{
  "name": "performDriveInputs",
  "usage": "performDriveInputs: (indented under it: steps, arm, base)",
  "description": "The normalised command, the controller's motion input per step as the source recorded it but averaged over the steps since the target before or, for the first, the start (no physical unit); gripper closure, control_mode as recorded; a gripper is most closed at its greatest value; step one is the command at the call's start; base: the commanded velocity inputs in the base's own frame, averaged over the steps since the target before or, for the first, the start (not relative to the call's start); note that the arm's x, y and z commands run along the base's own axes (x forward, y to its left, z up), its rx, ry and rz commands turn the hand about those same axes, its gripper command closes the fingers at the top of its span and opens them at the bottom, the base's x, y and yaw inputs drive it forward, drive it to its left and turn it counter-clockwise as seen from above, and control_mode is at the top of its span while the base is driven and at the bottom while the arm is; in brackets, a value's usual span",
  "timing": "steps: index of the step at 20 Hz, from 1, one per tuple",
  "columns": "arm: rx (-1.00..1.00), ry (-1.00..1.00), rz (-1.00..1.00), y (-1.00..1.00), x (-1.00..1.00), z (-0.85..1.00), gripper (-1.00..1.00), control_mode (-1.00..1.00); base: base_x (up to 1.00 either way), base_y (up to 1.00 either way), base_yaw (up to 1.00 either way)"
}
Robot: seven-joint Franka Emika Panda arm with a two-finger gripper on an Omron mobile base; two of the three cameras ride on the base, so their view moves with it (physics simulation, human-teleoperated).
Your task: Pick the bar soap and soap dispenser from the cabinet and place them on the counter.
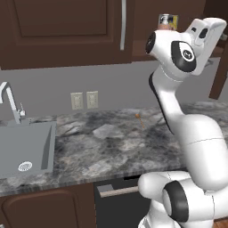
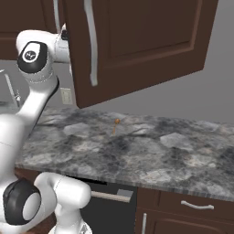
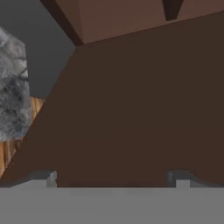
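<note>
soap dispenser point(image 1: 165, 21) seen in the left base view as a brownish rounded shoulder with a small white-silver pump top, sitting up in the open cabinet point(image 1: 67, 31) just behind the white arm's upper joint, a yellow patch of something right beside it; most of the bottle hidden by the arm. bar soap too small or hidden to pick out. cabinet dark brown with panelled doors and a long silver bar handle point(image 1: 123, 24). counter point(image 1: 107, 142) grey and black marbled, with the grey sink point(image 1: 24, 149) and faucet point(image 1: 11, 101) at its left, two wall outlets point(image 1: 84, 99) above, and a tiny orange speck point(image 1: 139, 116) lying on the stone. right base view gives the swung-open cabinet door point(image 2: 137, 45) from its outer face, blocking the inside of the cabinet, plus the same orange speck and a lower drawer handle point(image 2: 197, 205). hand view gives a close flat brown cabinet surface point(image 3: 131, 113), a strip of counter and wood floor at the left edge, and the gripper point(image 3: 114, 178) with its two tips set wide apart, nothing between them.
</note>
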Motion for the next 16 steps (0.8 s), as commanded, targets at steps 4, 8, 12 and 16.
performDriveInputs:
  steps: [4, 8, 12, 16]
  arm:
    - [0.0, -0.04, 0.0, -0.83, -0.28, 0.0, -1.0, -1.0]
    - [0.0, -0.05, -0.01, -0.95, -0.4, 0.0, -1.0, -1.0]
    - [0.0, -0.05, -0.01, -0.95, -0.37, 0.0, -1.0, -1.0]
    - [0.0, -0.08, 0.0, -0.73, -0.13, 0.0, -1.0, -1.0]
  base:
    - [0.0, 0.0, 0.0]
    - [0.0, 0.0, 0.0]
    - [0.0, 0.0, 0.0]
    - [0.0, 0.0, 0.0]
